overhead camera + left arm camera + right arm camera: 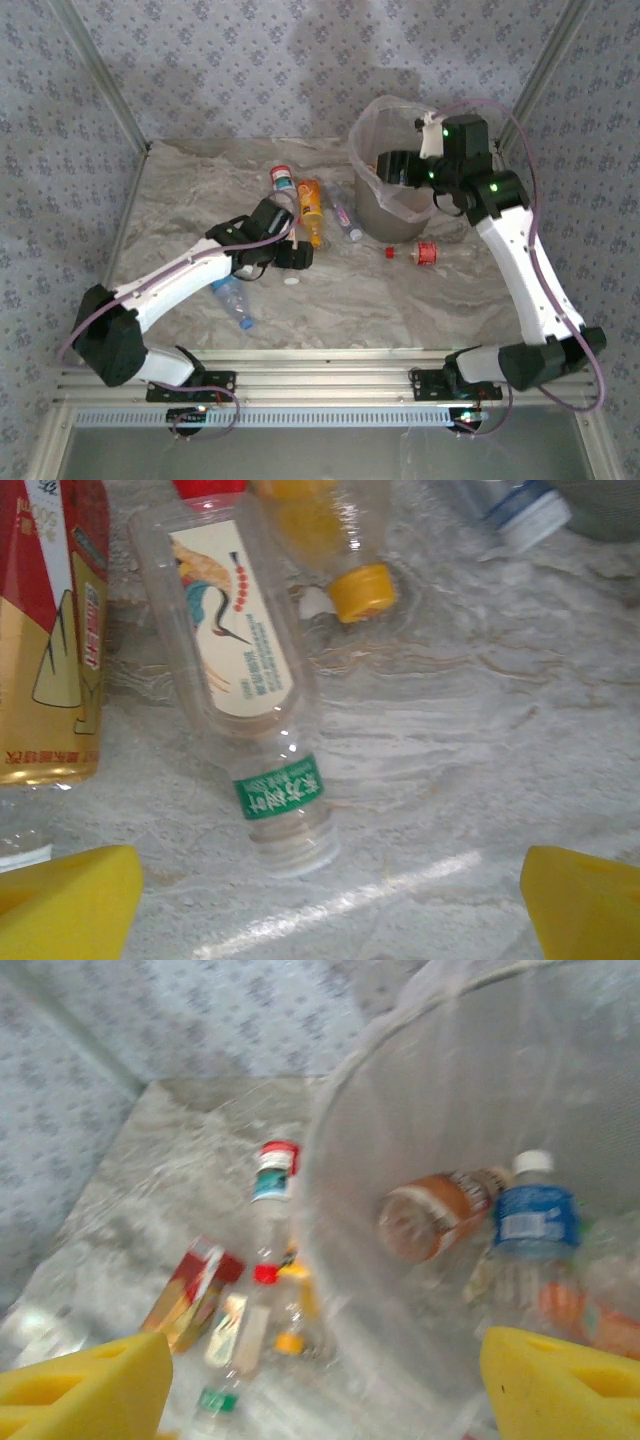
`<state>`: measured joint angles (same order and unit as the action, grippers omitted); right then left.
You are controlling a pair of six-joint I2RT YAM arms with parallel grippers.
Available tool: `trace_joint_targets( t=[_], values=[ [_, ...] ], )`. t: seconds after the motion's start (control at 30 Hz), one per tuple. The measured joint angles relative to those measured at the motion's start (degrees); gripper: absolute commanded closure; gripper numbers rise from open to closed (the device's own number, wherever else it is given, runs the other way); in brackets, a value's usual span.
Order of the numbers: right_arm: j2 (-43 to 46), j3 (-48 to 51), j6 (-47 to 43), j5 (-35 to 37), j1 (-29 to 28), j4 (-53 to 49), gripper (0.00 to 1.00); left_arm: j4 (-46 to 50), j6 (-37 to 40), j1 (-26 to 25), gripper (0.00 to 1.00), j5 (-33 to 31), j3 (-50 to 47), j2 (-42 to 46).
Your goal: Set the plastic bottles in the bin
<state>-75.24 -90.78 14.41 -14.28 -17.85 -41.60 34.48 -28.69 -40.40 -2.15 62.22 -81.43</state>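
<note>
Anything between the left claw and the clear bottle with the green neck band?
Nothing. In the left wrist view the table is bare from the open left claw up to the clear bottle.

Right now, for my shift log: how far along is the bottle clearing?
Done: a brown bottle and a clear bottle with a blue label lie in the round grey bin. In hand: nothing; the right claw hangs open over the bin, the left claw open above a clear bottle with a green neck band. Left: that one, an orange bottle, two red-capped bottles, a clear bottle with a purple label and a blue-capped bottle by the left arm.
</note>
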Motion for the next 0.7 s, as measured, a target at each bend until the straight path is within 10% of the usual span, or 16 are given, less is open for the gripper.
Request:
trace_joint_targets(
  t=[0.7],
  values=[
    [16.79,25.75,3.65,-7.67,-5.51,2.01,0.13,3.74,0.92,2.38,0.13,-3.78,10.49,-22.97]
  ],
)
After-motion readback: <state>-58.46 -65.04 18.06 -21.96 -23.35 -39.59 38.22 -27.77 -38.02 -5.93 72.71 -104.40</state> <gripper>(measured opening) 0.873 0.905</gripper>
